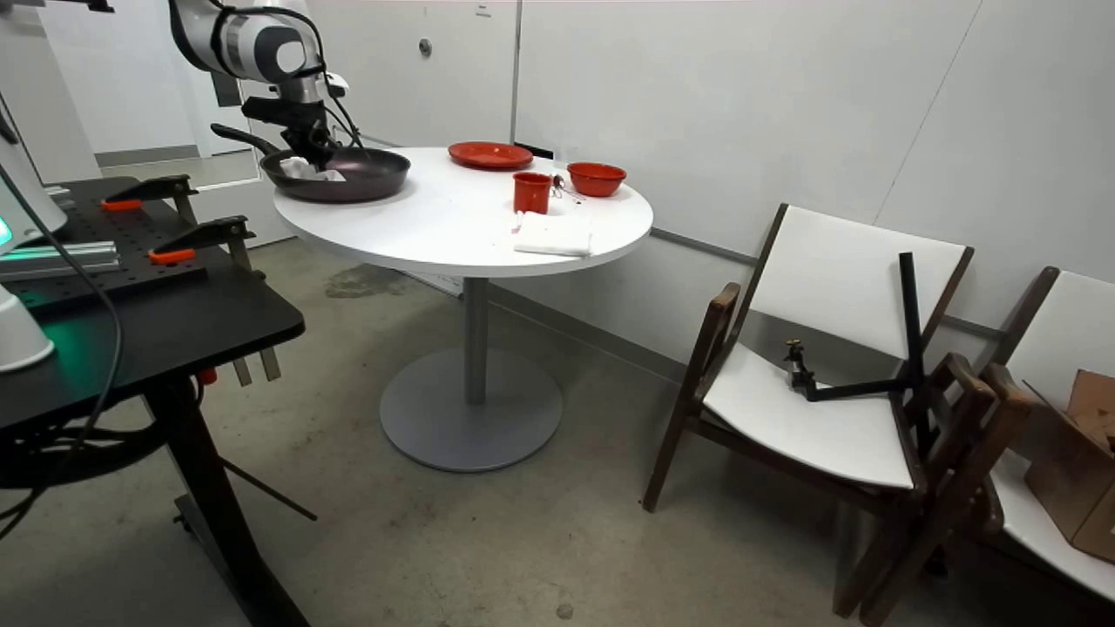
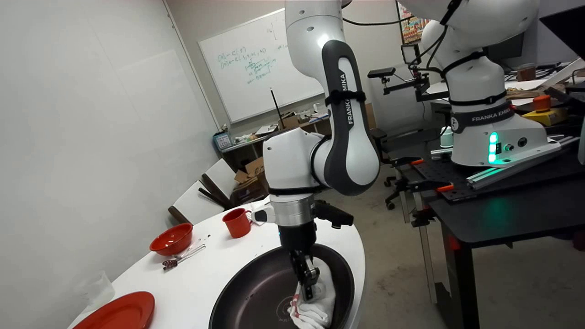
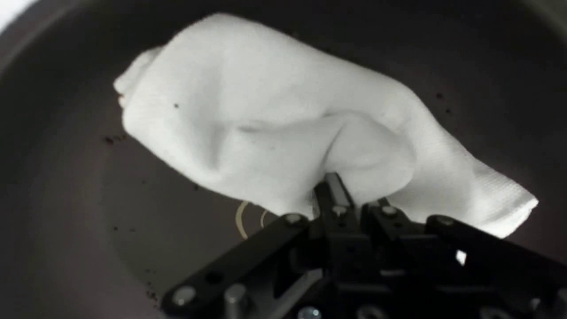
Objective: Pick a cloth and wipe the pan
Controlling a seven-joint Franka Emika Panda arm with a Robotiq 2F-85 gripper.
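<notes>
A Franka Emika Panda arm [image 2: 292, 164] hangs over a black frying pan [image 2: 260, 290] on a round white bench [image 1: 418, 226], its jaws pressed together on a fold of a white cloth [image 3: 266, 102]. The crumpled cloth lies inside the pan, off-center on its floor, with red marks [image 2: 295, 305] along one edge visible in an exterior view. Seen from the wrist, dark specks [image 3: 109, 140] dot the pan around the fabric, and part of a ring-shaped emblem [image 3: 239, 219] shows beside it. The pan's handle [image 1: 244, 138] angles up from the rim, away from the middle of the bench. In both exterior views, a red plate [image 1: 490, 155], a red bowl [image 1: 597, 178] and an upright red mug [image 1: 531, 193] sit apart from the pan; in an exterior view, a folded white cloth [image 1: 553, 235] lies just beside the mug. Small items [image 2: 170, 264] near the bowl are too indistinct to name. The arm's base [image 2: 525, 128], lit green, stands on a black bench [image 1: 218, 322]. Near a white wall [image 1: 740, 104], a wood-framed chair [image 1: 823, 427] holds a black bracket [image 1: 911, 313] and a neighboring chair [image 1: 1080, 322] bears a cardboard box [image 1: 1076, 475].
</notes>
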